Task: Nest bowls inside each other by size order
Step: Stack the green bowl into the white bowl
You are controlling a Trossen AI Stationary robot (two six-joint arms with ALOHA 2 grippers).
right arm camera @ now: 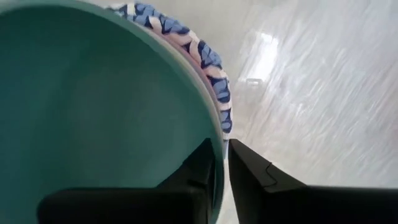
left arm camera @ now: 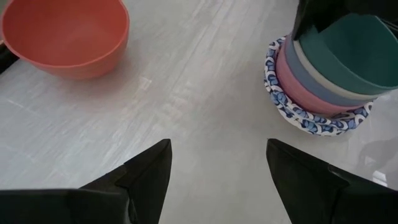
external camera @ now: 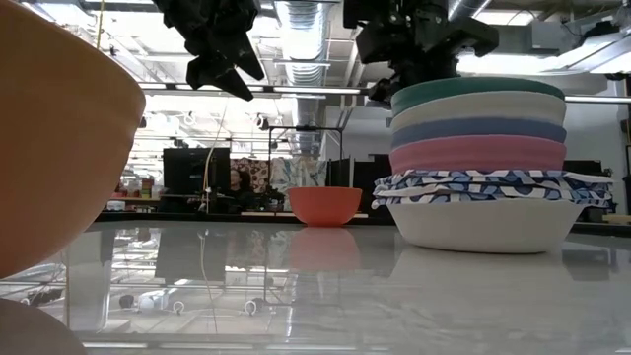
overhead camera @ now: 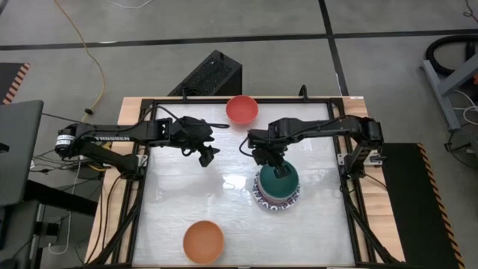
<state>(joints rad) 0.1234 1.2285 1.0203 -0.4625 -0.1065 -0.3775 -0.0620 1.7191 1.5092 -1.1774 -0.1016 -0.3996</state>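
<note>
Right gripper (overhead camera: 281, 172) sits at the teal bowl (overhead camera: 278, 179), fingers astride its rim w/ only a thin gap, one inside, one outside; grip looks about to let go, can't call it clamped. Teal bowl tops the stack (external camera: 480, 163): cream, blue, pink under it, patterned bowls at base. Left gripper (overhead camera: 208, 155) hangs wide apart, empty. Red bowl (overhead camera: 242, 109) lies at the far edge between both arms; orange bowl (overhead camera: 203, 241) at the near edge, on the left arm's side.
</note>
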